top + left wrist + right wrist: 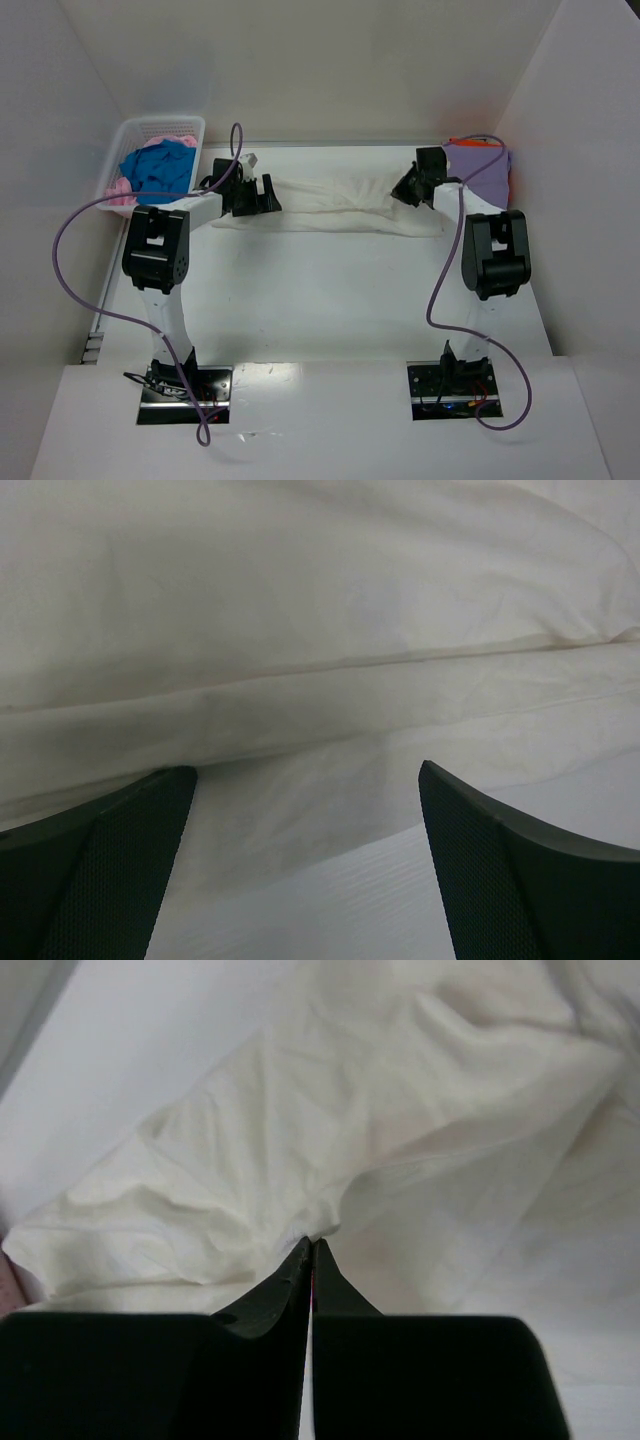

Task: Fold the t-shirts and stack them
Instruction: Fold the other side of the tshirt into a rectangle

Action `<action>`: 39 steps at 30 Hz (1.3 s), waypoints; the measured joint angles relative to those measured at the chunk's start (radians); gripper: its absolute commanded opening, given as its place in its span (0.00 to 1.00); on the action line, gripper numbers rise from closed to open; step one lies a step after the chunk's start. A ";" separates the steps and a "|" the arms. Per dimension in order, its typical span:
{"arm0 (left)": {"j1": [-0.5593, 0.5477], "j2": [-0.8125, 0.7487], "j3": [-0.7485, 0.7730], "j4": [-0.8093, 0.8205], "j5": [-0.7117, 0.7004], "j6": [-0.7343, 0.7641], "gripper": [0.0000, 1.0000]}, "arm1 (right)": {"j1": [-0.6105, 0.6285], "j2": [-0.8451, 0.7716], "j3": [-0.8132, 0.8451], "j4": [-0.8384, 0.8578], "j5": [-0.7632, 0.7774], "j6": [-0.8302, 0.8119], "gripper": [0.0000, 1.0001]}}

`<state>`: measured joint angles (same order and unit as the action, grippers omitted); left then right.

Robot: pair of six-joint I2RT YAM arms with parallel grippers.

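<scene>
The orange shirt [470, 141] shows only a sliver (under the lavender shirt [482, 170]). The left gripper [270, 195] and right gripper [402, 190] hide the ends of the cream shirt [335, 205].

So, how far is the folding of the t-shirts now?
Not done yet: the lavender shirt lies folded on an orange shirt in the far right corner. In hand: the cream shirt lies stretched across the table; the right gripper is shut on its end, the left gripper open at the other. Left: the blue shirt and pink shirt in the basket.
</scene>
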<state>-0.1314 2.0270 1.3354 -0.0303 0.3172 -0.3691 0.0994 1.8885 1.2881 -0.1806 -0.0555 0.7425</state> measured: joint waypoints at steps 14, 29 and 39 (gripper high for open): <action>0.000 0.001 0.008 -0.012 -0.008 0.000 1.00 | 0.001 0.249 0.378 -0.037 0.000 -0.038 0.04; -0.001 0.018 0.026 -0.014 -0.008 0.001 1.00 | 0.002 0.465 0.647 -0.124 -0.084 -0.107 0.67; -0.001 0.018 0.035 -0.025 -0.010 0.001 1.00 | 0.002 0.216 0.397 -0.130 -0.044 -0.209 0.85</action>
<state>-0.1326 2.0445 1.3701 -0.0551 0.3073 -0.3683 0.1013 2.1040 1.6852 -0.3107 -0.0994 0.5339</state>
